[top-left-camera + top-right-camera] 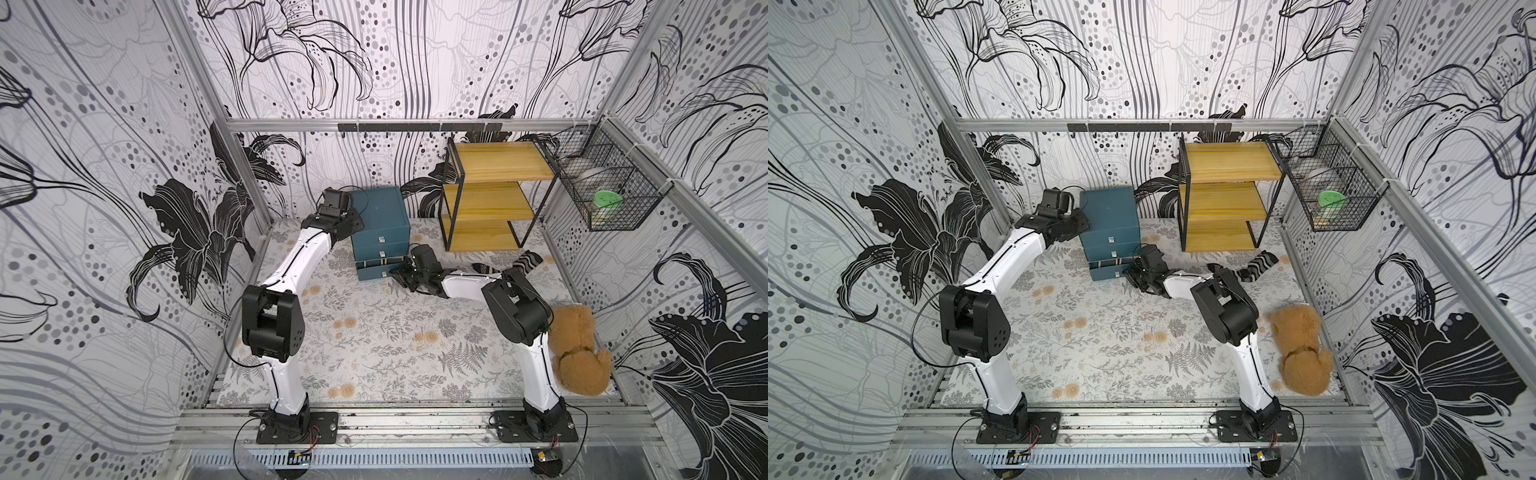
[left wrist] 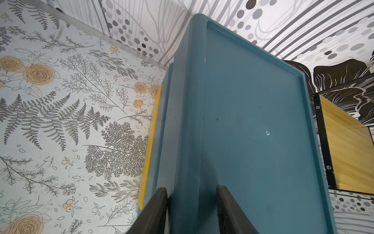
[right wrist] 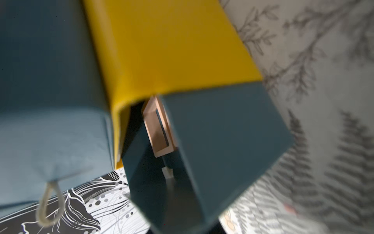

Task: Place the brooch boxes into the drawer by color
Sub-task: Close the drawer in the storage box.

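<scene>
The dark teal-blue chest of 3 stacked drawers stands at the back of the floral-printed surface, just beside the yellow-wood, black-framed shelf. In both top views its lowest drawer sits slightly forward of the 2 above, with a narrow gap over it.

The left end effector is at the chest's top left edge. In the left wrist view its 2 black fingers straddle that edge, 1 against the side and 1 on the flat top, clamped on the chest. A thin yellow strip runs along the chest's side there.

The right end effector is low at the front of the lowest drawer. Its fingers are hidden in every view, so I cannot tell whether it is open or closed.

The right wrist view is blurred. In it, 1 pale pinkish-tan square brooch box with a clear centre stands on edge in a dark gap between a yellow panel and a teal panel, near a small white knob.

A black-and-white striped sock and a brown teddy bear lie on the surface to the right, apart from the chest.
</scene>
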Controlling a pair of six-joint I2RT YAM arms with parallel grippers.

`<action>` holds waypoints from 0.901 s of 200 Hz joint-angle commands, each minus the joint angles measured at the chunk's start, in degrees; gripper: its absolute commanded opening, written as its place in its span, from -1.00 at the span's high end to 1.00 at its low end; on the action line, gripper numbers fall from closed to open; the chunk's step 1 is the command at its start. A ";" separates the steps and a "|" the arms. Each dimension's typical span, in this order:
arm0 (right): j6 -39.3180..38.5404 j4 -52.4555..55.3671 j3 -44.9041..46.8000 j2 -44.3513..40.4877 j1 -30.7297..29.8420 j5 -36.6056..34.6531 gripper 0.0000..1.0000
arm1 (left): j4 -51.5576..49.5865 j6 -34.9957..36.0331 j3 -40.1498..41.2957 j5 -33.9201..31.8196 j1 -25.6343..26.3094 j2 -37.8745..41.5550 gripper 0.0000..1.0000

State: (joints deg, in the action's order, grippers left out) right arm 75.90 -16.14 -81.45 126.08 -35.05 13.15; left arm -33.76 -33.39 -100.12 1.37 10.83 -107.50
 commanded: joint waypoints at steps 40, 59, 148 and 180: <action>1.66 1.21 -8.84 5.54 0.68 -1.89 0.59 | -4.31 0.87 1.99 0.83 -0.18 -0.04 0.13; 2.23 1.47 -10.81 6.68 0.68 -2.07 0.60 | -4.30 0.87 2.10 0.96 -0.11 0.01 0.13; 1.66 5.67 -10.34 3.60 0.60 -4.83 0.58 | -4.08 0.45 1.95 0.76 -0.14 1.19 0.11; -4.66 14.13 -6.52 -4.35 0.58 -9.53 0.50 | -2.68 -1.41 2.30 -1.56 -0.09 4.68 -0.05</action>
State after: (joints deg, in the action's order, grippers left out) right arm 76.58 -9.52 -90.00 130.02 -34.68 8.86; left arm -34.30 -33.82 -99.20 1.85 10.83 -106.39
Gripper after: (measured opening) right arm 0.226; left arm 0.501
